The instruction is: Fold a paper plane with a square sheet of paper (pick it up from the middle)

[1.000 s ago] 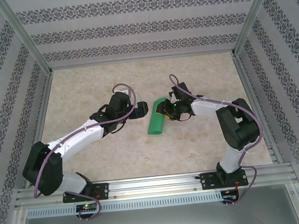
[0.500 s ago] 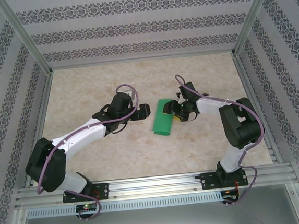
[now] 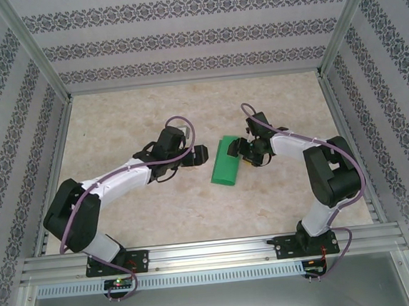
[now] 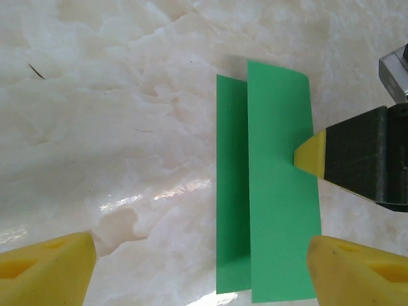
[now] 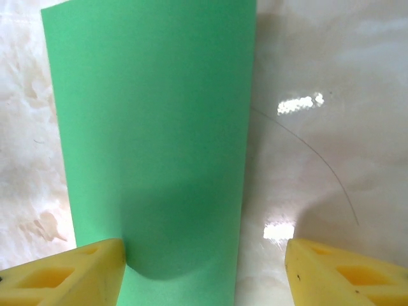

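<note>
L gripper (image 3: pixel 199 155) fingers wide apart, nothing held, just L of bright green folded paper sheet (image 3: pixel 225 162) lying flat mid-table. R gripper (image 3: pixel 237 152) also apart, one yellow fingertip (image 4: pixel 309 155) touching sheet's edge. Pale marbled tabletop (image 3: pixel 271 97) beyond.

Bright, even overhead light; small glare patches on the glossy tabletop (image 5: pixel 299 103); soft shadows; mostly sharp focus

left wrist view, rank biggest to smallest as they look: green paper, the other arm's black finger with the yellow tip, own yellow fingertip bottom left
1. green paper
2-3. unsure: right gripper's black finger and left gripper's bottom-left fingertip look alike; both are cut off by the frame, the fingertip nearer the camera.
</note>
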Robot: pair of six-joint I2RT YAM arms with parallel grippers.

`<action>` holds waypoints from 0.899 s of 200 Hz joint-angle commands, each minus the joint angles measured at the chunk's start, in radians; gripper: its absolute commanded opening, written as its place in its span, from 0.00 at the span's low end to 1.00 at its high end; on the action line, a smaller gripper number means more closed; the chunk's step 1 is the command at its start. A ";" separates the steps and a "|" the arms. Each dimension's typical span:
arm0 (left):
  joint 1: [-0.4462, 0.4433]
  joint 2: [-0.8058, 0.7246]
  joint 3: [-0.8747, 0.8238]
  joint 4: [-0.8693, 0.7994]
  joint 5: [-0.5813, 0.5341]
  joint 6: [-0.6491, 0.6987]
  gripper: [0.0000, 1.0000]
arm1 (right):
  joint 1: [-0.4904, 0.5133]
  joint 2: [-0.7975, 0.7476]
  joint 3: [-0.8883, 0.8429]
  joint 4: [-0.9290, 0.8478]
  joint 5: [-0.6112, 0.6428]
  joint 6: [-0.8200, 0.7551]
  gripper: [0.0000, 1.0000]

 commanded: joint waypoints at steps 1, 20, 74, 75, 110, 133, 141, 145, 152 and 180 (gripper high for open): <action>-0.008 0.005 0.040 0.020 0.022 0.021 0.86 | 0.009 0.005 0.004 0.049 0.021 0.045 0.68; -0.008 0.005 0.041 0.016 0.018 0.023 0.85 | 0.027 0.034 0.039 0.015 0.027 0.022 0.68; -0.009 0.002 0.036 0.007 0.018 0.026 0.84 | 0.076 0.094 0.112 -0.099 0.090 -0.041 0.68; -0.008 0.002 0.036 0.006 0.018 0.026 0.84 | 0.076 0.094 0.111 -0.100 0.091 -0.041 0.68; -0.008 -0.002 0.029 0.008 0.014 0.026 0.84 | 0.047 0.072 0.073 -0.061 0.073 -0.003 0.68; -0.008 0.001 0.033 0.009 0.019 0.028 0.84 | 0.041 0.065 0.068 -0.059 0.058 -0.023 0.68; -0.008 0.002 0.034 0.010 0.018 0.029 0.84 | 0.040 0.069 0.072 -0.073 0.058 -0.030 0.68; -0.008 0.003 0.034 0.009 0.018 0.030 0.84 | 0.041 0.070 0.072 -0.080 0.063 -0.029 0.67; -0.008 0.004 0.035 0.007 0.020 0.032 0.84 | 0.041 0.070 0.068 -0.083 0.069 -0.027 0.67; -0.009 0.005 0.034 0.010 0.022 0.032 0.82 | 0.046 0.076 0.051 -0.069 0.083 -0.012 0.67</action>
